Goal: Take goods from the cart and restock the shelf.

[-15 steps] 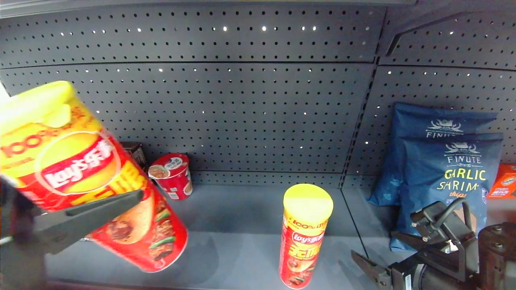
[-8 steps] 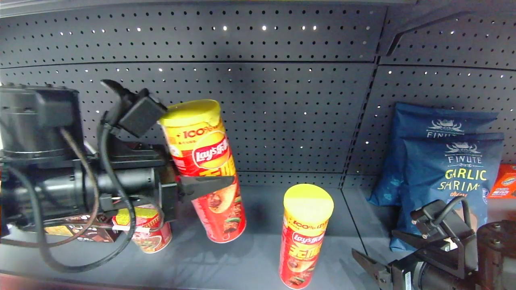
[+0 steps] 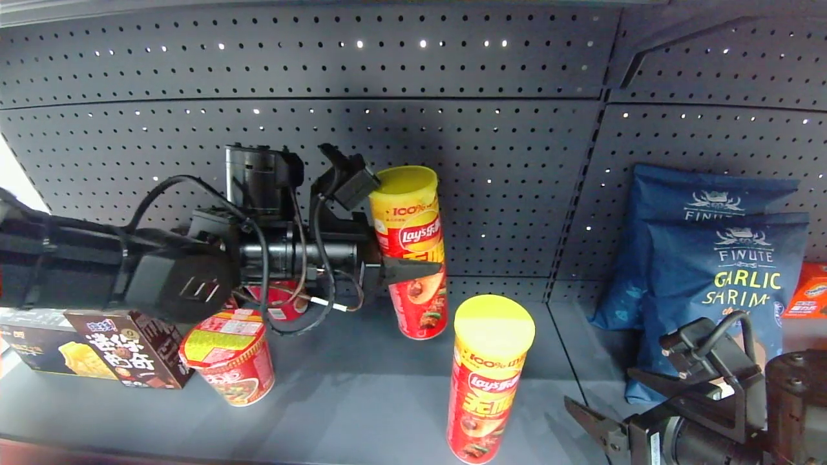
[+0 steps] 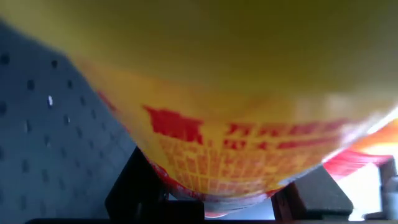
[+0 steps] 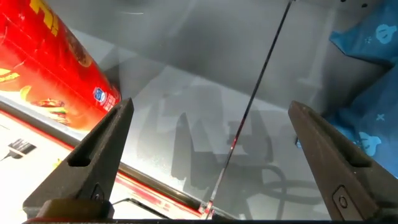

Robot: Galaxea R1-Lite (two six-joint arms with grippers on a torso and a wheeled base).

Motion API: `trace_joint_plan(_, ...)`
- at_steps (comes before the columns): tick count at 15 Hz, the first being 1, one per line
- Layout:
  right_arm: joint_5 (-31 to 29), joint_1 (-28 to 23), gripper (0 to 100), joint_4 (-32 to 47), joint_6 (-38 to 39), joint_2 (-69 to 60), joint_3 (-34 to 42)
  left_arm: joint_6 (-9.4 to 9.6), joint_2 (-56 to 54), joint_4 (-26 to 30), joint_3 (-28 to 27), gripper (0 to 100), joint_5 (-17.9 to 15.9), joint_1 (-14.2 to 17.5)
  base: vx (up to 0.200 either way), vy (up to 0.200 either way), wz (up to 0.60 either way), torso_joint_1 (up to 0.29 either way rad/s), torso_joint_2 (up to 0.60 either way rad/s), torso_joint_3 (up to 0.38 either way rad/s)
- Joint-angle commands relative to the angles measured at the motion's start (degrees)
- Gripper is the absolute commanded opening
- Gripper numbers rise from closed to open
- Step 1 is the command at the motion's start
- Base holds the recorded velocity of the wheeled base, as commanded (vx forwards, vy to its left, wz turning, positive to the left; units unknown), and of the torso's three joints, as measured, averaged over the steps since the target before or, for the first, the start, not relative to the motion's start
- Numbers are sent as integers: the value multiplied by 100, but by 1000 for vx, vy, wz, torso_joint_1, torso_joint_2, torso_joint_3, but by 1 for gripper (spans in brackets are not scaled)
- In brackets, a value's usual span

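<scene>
The left gripper (image 3: 413, 268) is closed around a tall cylindrical crisp can with a yellow lid and a red-and-yellow printed wall (image 3: 406, 223). Its dark fingers (image 3: 417, 269) clamp the can at about mid-height. The can leans slightly and sits at the back of the grey metal shelf (image 3: 362, 394), close to the dark perforated back panel (image 3: 452, 161). Whether its base touches the shelf floor cannot be told. In the left wrist view the held can's yellow and red wall (image 4: 236, 124) lies right against the camera, with a black finger on each side of it.

1 more can of the same kind (image 3: 491, 381) stands upright near the shelf's front edge, in front of the held can and slightly to its right, apart from it.

The right gripper (image 5: 214, 162) hangs low over the front of the shelf, to the right of the standing can. Its 2 fingers (image 5: 99, 162) are spread wide with nothing between them.

To the left stand a red paper noodle cup with a yellow-green lid (image 3: 226, 355) and a dark brown cardboard box (image 3: 97, 349), just beside each other. A second red cup (image 3: 281, 305) shows partly behind the left arm. On the right, 2 dark blue snack bags (image 3: 717, 271) lean against the back panel, one before the other, with an orange box (image 3: 811, 290) at the edge.
</scene>
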Motion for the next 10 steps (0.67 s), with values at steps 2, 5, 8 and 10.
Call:
trace_joint_plan(2,-1,-77,100,-2,-1,20,-9,142,853,28,-585,0,-244,94,0,0,0,0,0,0)
trace_joint_plan(5,78,-200,100,-2,-1,20,-9,142,1275,28,-1007,0,-244,94,0,0,0,0,0,0)
trace_joint_plan(8,78,-200,100,-11,-1,73,-9,160,1513,45,-1244,0,-244,68,0,0,0,0,0,0)
trace_joint_plan(10,78,-200,100,-20,-1,91,-9,177,1653,45,-1367,0,-244,68,0,0,0,0,0,0)
